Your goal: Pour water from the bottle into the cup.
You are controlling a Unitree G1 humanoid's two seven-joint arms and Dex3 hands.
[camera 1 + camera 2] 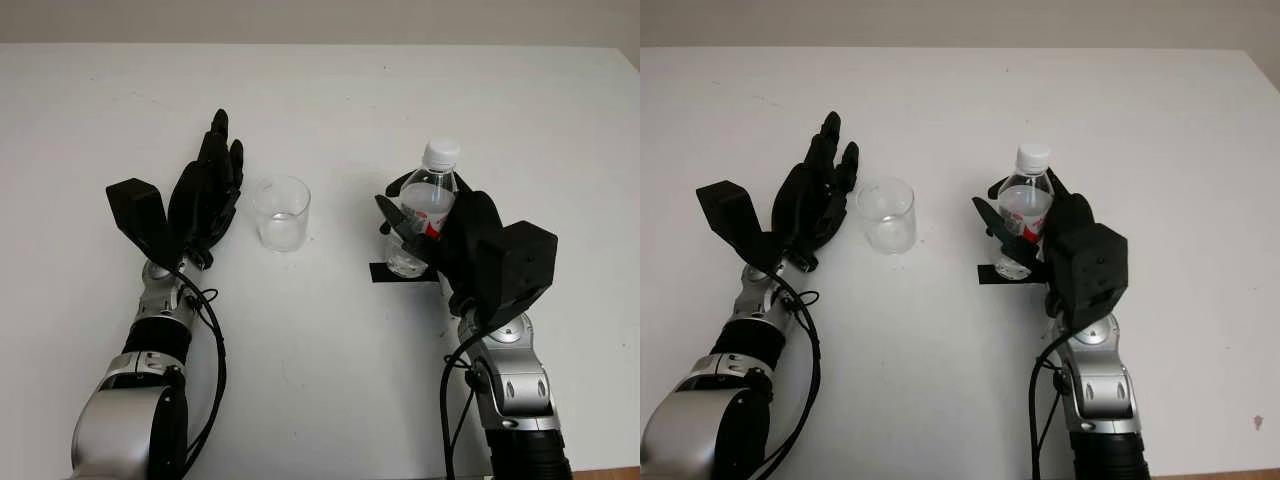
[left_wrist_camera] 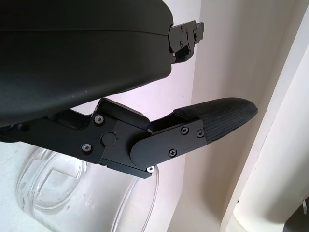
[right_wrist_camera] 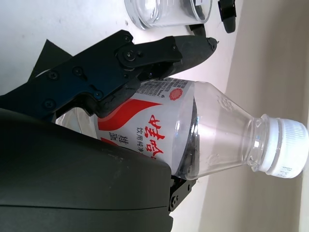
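A clear plastic water bottle (image 1: 428,195) with a white cap and a red-and-white label stands upright right of centre. My right hand (image 1: 408,218) is wrapped around its lower half, with fingers (image 3: 159,50) pressed on the label. The cap is on. An empty clear glass cup (image 1: 281,213) stands left of the bottle, about a hand's width away. Just left of the cup, my left hand (image 1: 212,185) is open and holds nothing. The left wrist view has the cup (image 2: 48,186) close below one finger (image 2: 217,118).
A small black patch (image 1: 385,272) lies on the white table (image 1: 320,380) under the bottle's base. The table's far edge meets a pale wall at the back.
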